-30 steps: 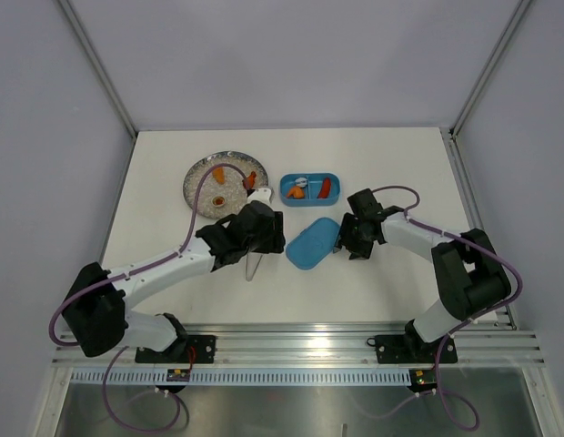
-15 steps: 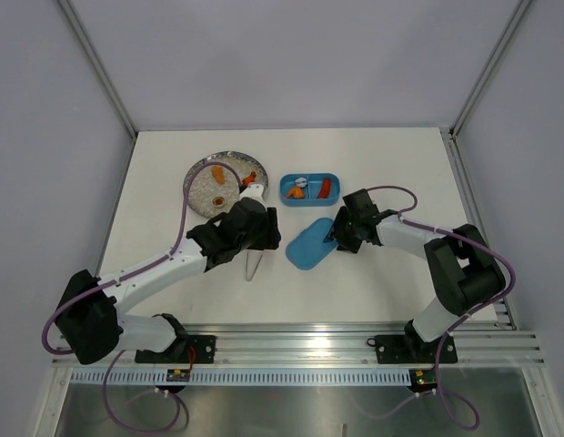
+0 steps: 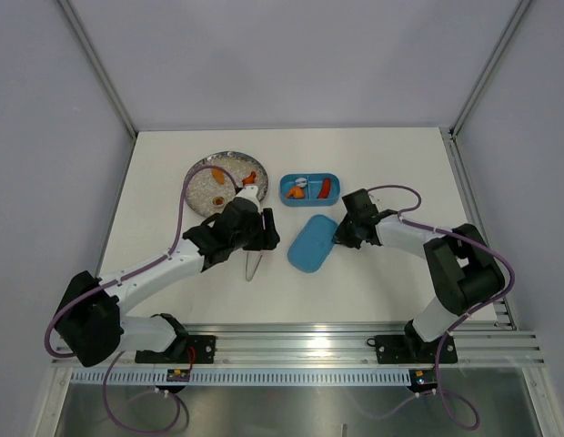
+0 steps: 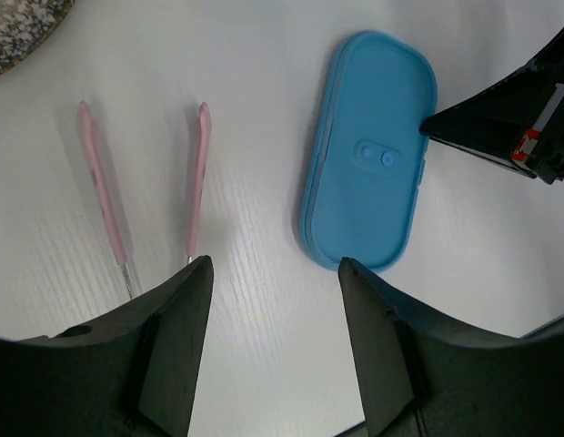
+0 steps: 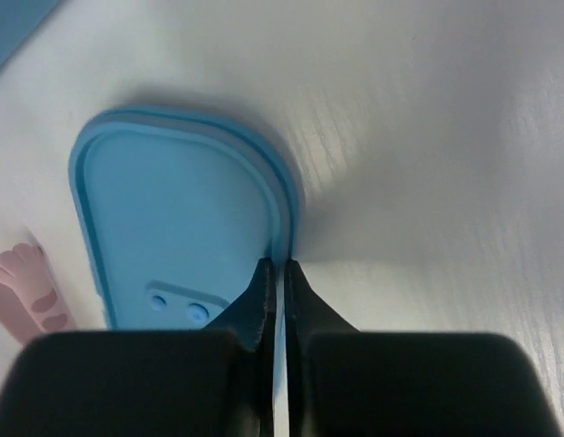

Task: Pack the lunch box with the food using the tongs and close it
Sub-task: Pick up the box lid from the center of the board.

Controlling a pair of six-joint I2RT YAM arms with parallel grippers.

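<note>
White surface (image 3: 400, 164) between pale grey walls; right end effector (image 5: 280, 273) pinched together on the rim of the blue lid (image 4: 368, 155), which lies flat near the open lunch box (image 3: 337, 191); left end effector (image 4: 275, 266) spread apart above the tongs (image 4: 198, 173) lying beside the lid.

Blue lunch box (image 3: 284, 191) open, food (image 3: 300, 191) inside; lid (image 3: 309, 246) flat at its 6 o'clock; pink tongs (image 4: 198, 182) at lid's 9 o'clock.

Couldn't read anything anywhere; the tiny red-white sticker (image 4: 529, 138) behind the right gripper (image 4: 428, 126) fingers (image 4: 473, 118) was too blurry for me.
</note>
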